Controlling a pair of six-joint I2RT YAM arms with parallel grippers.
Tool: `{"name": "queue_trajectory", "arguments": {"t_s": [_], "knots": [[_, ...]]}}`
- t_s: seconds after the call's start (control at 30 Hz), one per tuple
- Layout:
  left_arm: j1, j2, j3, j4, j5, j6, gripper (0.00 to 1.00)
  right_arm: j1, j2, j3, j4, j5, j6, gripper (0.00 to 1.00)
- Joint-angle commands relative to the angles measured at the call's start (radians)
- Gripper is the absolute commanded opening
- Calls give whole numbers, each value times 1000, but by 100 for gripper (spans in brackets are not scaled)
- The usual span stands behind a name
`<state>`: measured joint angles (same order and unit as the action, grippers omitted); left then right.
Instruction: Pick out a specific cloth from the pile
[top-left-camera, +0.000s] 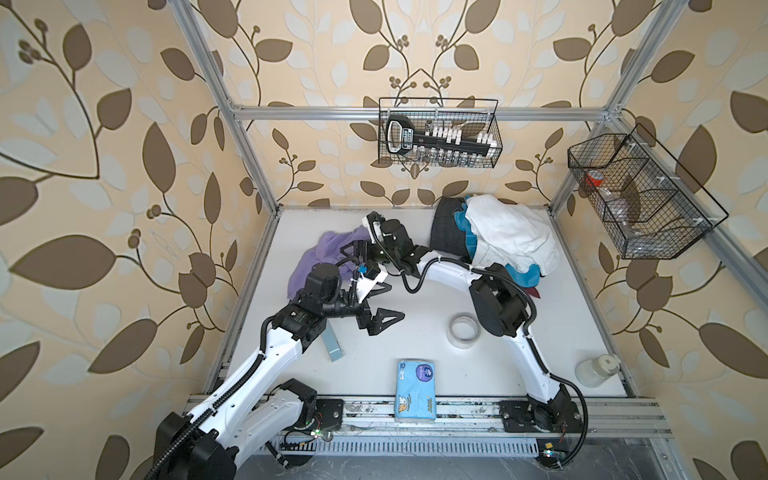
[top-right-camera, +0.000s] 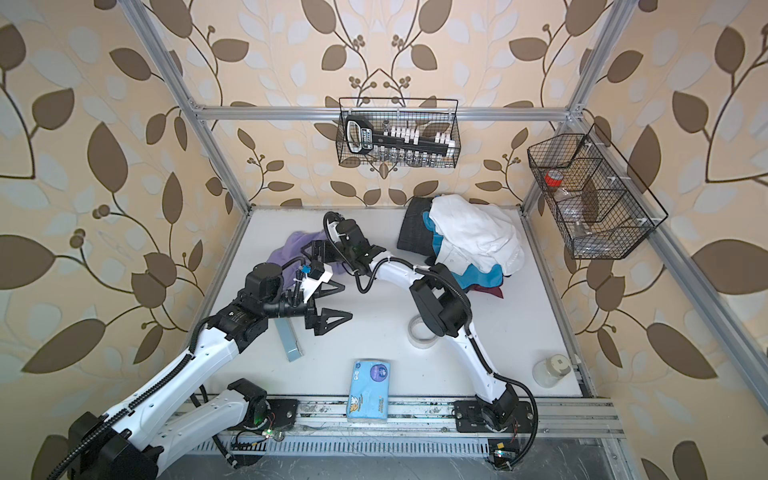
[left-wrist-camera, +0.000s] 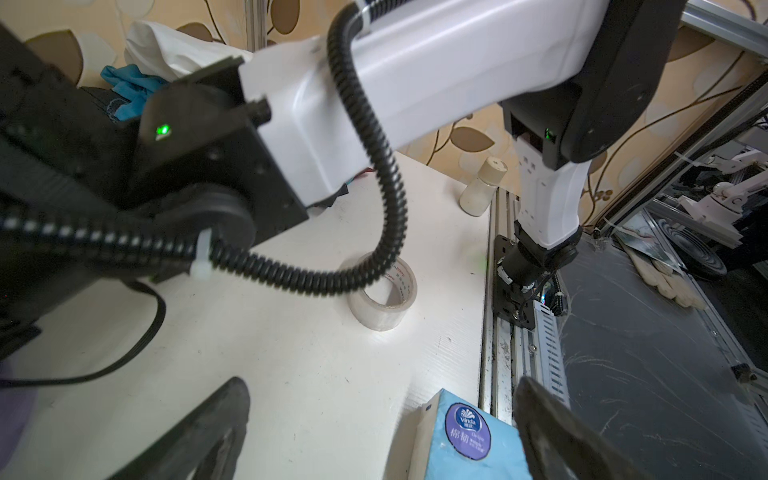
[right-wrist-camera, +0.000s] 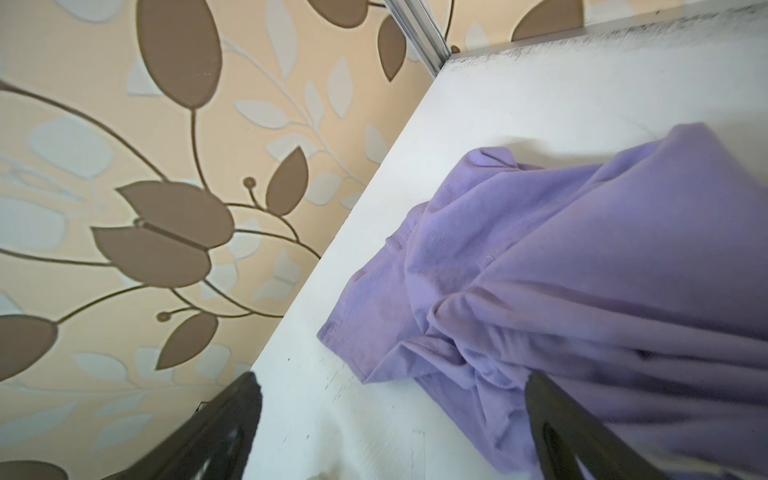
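Right end effector has its jaws spread wide with nothing between them, just above the lilac cloth, one finger over the fabric's edge. That cloth lies crumpled on the white worktop near the far left corner, well apart from the pile of white, teal and dark garments at the far right. Left end effector, also wide open and empty, hangs over bare worktop near the middle, with a tape roll and a blue tissue pack nearby.
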<state>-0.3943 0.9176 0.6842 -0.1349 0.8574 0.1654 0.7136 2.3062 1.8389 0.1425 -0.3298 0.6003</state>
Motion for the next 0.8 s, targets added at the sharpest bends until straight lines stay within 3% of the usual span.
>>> {"name": "queue_trajectory", "arguments": {"t_s": [0.0,0.27,0.43,0.53,0.63,0.77], "knots": [[-11,-25,-9,15,38,31,99,-36,-157,-119,-70,2,-89,100],[-12,-4,-15,17,7,41,99,-206,-629,-551,-163,129,-242,100],[-12,41,-24,23,-141,47,99,-359,-951,-823,-162,246,-361,100],[-12,61,-41,66,-335,19,99,-446,-1117,-990,-98,308,-461,100],[-12,79,-93,163,-610,0,99,-498,-1243,-1167,68,376,-541,100],[-9,129,-188,388,-1138,-58,99,-551,-1281,-1365,353,509,-537,100]]}}
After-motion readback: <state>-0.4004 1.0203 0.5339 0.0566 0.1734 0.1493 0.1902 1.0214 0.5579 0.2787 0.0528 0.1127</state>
